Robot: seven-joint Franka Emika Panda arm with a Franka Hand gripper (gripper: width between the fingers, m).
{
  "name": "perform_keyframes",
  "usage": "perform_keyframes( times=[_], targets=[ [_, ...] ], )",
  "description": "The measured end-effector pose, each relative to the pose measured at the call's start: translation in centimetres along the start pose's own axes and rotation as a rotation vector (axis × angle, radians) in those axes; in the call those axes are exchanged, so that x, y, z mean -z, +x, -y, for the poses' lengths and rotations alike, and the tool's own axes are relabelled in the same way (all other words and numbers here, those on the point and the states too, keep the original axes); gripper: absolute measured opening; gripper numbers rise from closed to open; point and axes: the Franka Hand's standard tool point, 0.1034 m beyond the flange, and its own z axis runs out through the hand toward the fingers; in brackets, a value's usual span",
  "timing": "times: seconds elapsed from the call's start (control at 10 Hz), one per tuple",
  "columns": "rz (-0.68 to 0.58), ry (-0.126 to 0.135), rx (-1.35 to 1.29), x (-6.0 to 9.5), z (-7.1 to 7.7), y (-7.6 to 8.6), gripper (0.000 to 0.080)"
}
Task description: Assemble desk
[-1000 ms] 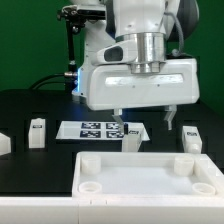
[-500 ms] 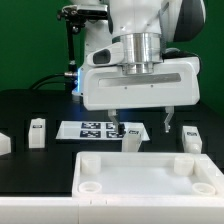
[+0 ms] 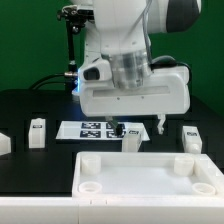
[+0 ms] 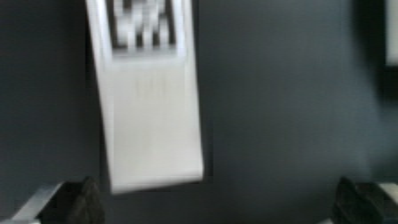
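The white desk top (image 3: 150, 178) lies flat at the front, with round sockets at its corners. Short white legs lie on the black table: one (image 3: 37, 132) at the exterior view's left, one (image 3: 130, 141) just behind the top, one (image 3: 190, 137) at the right. My gripper (image 3: 137, 126) hangs open above the middle leg and touches nothing. The wrist view is blurred. It shows my gripper (image 4: 222, 205) with dark fingertips (image 4: 71, 200) set wide apart and nothing between them. A white strip (image 4: 151, 110) with a tag at one end lies near one finger. What it is I cannot tell.
The marker board (image 3: 90, 129) lies behind the middle leg, partly under my hand. Another white part (image 3: 3, 144) shows at the left edge. A black stand (image 3: 70, 45) with cables rises at the back left, in front of a green wall.
My hand has shifted toward the exterior view's left and turned noticeably, staying at about the same height. The jaws stayed open. No part has moved.
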Motion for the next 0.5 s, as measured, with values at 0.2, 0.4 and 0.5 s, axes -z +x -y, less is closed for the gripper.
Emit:
perform_keyframes(
  times=[0.2,0.4,0.5],
  targets=[
    [0.143,0.011,-0.012,0.0,-0.1,-0.8,0.0649],
    [0.348,0.027,-0.039,0.0,-0.5,-2.0,0.0649],
    [0.483,0.04,-0.053,0.1,-0.6,-2.1,0.0649]
  ],
)
